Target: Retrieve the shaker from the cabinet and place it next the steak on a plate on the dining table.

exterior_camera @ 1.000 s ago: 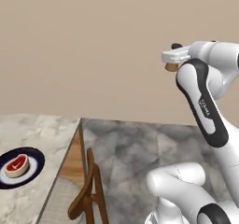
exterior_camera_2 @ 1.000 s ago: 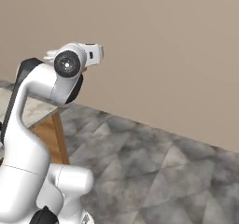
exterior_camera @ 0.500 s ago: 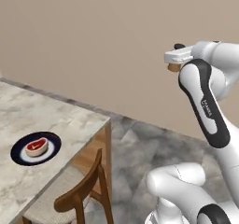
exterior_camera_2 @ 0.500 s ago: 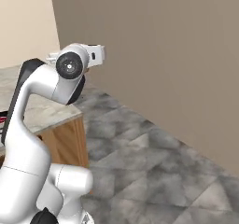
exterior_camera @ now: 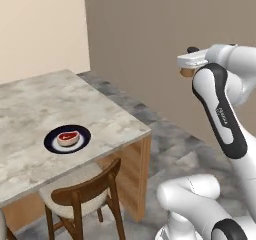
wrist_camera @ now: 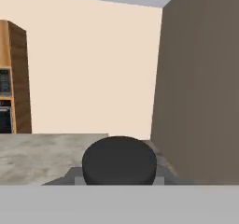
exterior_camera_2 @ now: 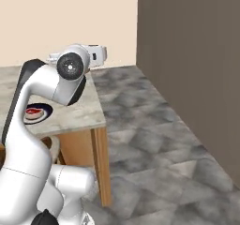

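No text can be read. A small pale mark runs along the arm's [exterior_camera: 220, 111] black forearm cover, too blurred to make out as letters.

White glossy arm [exterior_camera: 220, 114] built of rounded, tubular link housings. Dark charcoal bands along the sides of the links, the upper one carrying small pale lettering, too small to read. Dark circular joint cap [exterior_camera_2: 70, 66] with a lighter ring and hub, set in a spherical white housing. Bulbous white shoulder and base segments [exterior_camera: 192, 204] at the bottom, with a black rounded patch near the lower edge. Flat, boxy white hand body [exterior_camera: 192, 60] at the wrist end, topped by a small dark knob.
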### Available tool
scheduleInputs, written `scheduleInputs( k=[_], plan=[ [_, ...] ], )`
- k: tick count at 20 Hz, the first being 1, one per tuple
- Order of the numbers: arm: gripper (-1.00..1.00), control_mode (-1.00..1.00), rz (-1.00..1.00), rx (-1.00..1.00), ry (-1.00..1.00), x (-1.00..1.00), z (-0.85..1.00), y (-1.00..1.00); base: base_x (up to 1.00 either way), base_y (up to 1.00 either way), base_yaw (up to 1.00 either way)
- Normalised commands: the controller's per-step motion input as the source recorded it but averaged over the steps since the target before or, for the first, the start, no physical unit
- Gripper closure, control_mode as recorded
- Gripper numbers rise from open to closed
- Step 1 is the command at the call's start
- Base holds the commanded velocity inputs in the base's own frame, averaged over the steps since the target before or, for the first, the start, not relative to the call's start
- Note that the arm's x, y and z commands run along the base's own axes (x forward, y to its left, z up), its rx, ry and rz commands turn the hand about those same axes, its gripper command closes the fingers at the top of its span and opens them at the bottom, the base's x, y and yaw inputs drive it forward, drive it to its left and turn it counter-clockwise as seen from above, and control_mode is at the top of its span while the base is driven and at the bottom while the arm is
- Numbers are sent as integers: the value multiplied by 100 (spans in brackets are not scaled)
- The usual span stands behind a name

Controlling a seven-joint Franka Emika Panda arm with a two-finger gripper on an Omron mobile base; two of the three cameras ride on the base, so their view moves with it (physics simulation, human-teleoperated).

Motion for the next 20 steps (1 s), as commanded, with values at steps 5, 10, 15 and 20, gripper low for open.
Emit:
scheduleInputs(
  k=[5,10,15,20],
  plan=[
    [100,100,0,0,0,0,0,0,81,0,72],
    [100,100,0,0,0,0,0,0,98,0,66],
    [100,100,0,0,0,0,0,0,100,0,50],
    [100,100,0,0,0,0,0,0,100,-2,30]
  ],
)
